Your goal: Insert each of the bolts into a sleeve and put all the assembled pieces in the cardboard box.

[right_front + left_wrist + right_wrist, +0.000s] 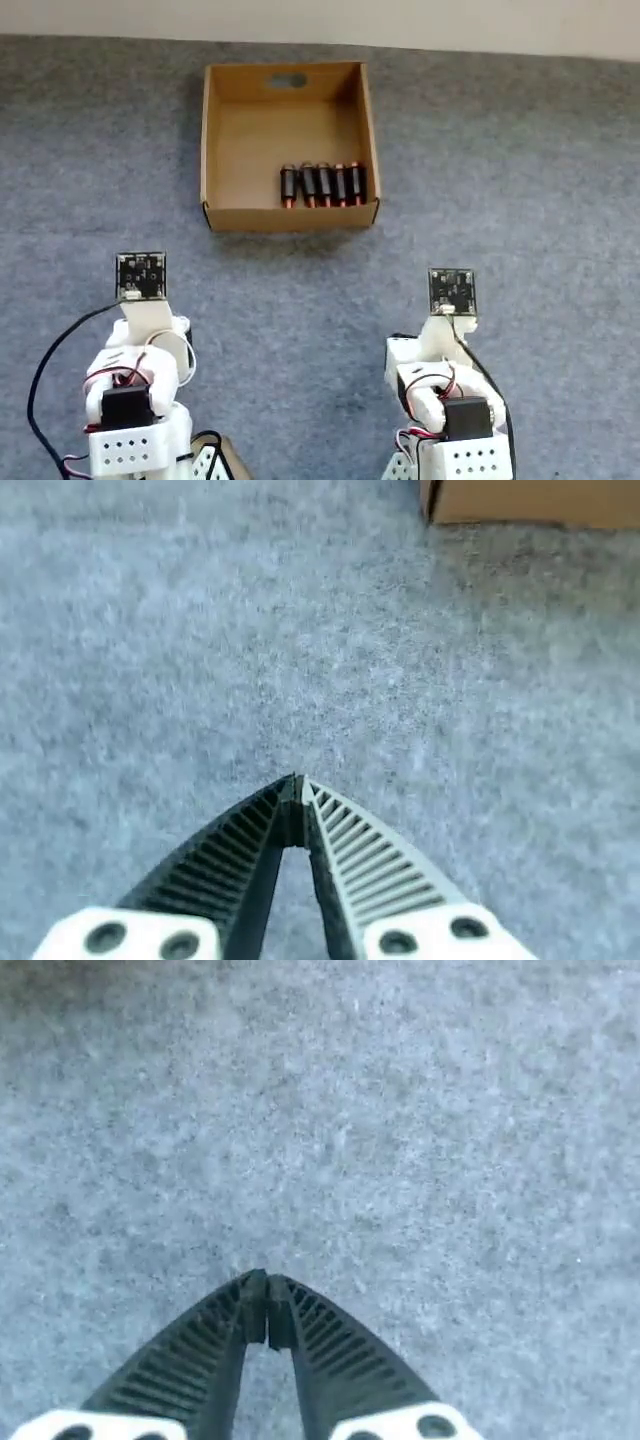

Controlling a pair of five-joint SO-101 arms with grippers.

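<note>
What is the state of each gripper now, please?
Left gripper: closed, jaws together, holding nothing.
Right gripper: closed, jaws together, holding nothing.

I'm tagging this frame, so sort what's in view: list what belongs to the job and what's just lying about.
Job: cardboard box; five assembled pieces inside it; left gripper and right gripper, both shut.
Lying about: grey table cover; black cable.

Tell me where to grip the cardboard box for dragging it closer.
Probably the cardboard box's near wall, top edge, left half, coming from above: that wall is thin and upright, the top is open, and the assembled pieces crowd its right end.
</note>
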